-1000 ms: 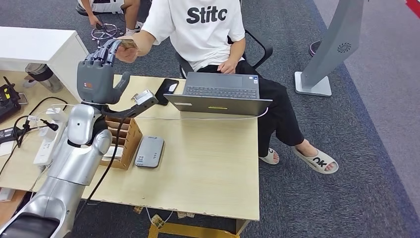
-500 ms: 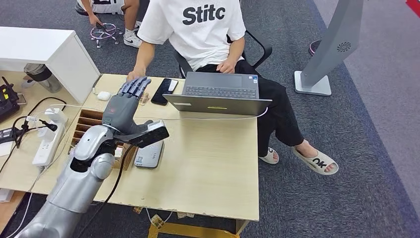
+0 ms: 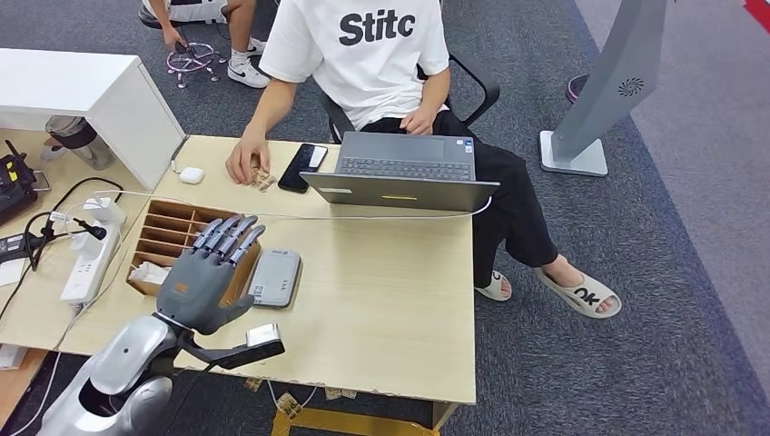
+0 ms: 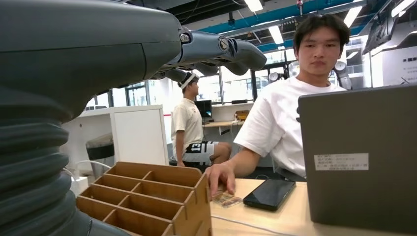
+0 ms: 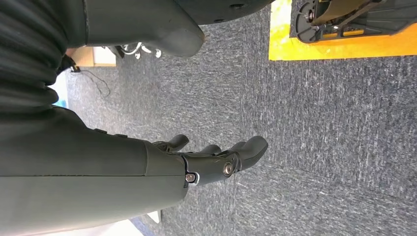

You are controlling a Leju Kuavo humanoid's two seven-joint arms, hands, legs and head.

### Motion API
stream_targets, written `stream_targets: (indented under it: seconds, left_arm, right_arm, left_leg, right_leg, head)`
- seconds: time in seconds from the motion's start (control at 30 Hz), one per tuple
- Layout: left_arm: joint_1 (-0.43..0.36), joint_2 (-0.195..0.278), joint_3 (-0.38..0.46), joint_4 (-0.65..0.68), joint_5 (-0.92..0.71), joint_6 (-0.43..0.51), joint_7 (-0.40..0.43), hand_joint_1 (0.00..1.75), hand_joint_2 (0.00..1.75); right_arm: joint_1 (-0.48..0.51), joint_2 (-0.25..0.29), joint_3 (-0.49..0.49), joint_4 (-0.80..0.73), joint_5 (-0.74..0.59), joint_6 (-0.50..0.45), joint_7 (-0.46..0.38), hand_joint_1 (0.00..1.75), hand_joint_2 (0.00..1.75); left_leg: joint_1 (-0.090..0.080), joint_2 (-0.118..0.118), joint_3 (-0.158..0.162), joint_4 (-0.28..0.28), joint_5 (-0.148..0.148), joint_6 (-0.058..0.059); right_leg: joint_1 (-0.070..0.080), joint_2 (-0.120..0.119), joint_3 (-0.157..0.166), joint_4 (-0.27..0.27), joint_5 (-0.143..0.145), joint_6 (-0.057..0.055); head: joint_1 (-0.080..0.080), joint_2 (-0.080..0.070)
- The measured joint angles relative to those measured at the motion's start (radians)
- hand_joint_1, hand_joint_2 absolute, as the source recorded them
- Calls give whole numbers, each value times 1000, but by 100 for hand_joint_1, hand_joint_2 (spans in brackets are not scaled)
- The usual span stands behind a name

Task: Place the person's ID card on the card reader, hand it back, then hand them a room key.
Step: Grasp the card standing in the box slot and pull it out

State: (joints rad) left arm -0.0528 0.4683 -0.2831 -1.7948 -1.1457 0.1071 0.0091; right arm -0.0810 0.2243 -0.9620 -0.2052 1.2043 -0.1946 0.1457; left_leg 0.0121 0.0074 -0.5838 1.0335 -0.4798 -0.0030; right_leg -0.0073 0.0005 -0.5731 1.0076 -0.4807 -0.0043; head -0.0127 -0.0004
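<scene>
Left hand (image 3: 207, 272) empty, fingers spread, hovering over the wooden divider box (image 3: 168, 238), just beside the card reader (image 3: 274, 278). Card (image 3: 262, 178) lies far across the tabletop (image 3: 381, 309) under the person's hand (image 3: 245, 162) (next to a phone (image 3: 302, 167)). Right hand (image 5: 216, 160) hangs loosely uncurled, holding nothing.

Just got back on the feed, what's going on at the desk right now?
The left hand hovers, holding nothing, over the wooden organizer, beside the grey card reader. The seated person's hand rests on a card lying on the table next to a black phone. The right hand hangs with its fingers apart, over the carpet.
</scene>
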Motion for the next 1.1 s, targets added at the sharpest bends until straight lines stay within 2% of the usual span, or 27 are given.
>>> stream_targets:
  seconds: [0.17, 0.53, 1.1]
  left_arm:
    - [44, 32, 35, -36, -24, -13, 39, 0, 175]
    - [68, 33, 117, -42, -55, -71, 111, 0, 175]
    - [86, 68, 180, 40, 1, -187, 118, 0, 175]
  right_arm:
    - [1, 0, -10, 0, -4, -2, 2, 0, 175]
    - [1, 1, -17, 0, -7, -5, 8, 0, 175]
    - [0, 6, -17, 0, 12, 1, 17, 0, 175]
  left_leg:
    - [0, -1, 0, 0, 0, 0]
    - [0, -1, 0, 0, 0, 0]
    - [0, -1, 0, 0, 0, 0]
  right_leg:
    - [0, -1, 0, 0, 0, 0]
    - [0, -1, 0, 0, 0, 0]
    - [0, -1, 0, 0, 0, 0]
  head:
    - [0, 0]
    - [0, 0]
    - [0, 0]
